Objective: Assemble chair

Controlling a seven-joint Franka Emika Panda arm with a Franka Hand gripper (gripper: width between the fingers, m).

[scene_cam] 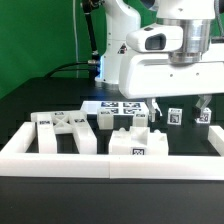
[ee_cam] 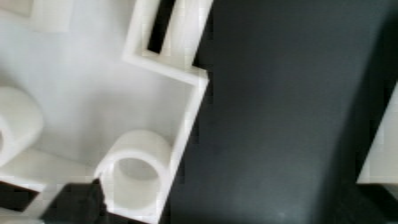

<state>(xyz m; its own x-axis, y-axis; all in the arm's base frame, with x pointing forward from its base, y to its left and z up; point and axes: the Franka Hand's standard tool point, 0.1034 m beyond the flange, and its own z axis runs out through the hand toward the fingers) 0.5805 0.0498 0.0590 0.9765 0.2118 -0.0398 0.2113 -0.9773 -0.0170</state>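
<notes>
Bearing chair parts [scene_cam: 62,132] (green curtain [scene_cam: 40,30]): table [scene_cam: 25,100]

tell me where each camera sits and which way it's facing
Exterior view: off the arm, low in front of the table, facing across the white rail at the chair parts and marker board; shows the arm and end effector, fingers apart.
Wrist view: on the wrist, close above a white chair part and the table; whether the rounded white shapes at the edge are robot, I cannot tell.
Shared: white chair parts on the black table; which part the wrist view sees is unclear.
</notes>
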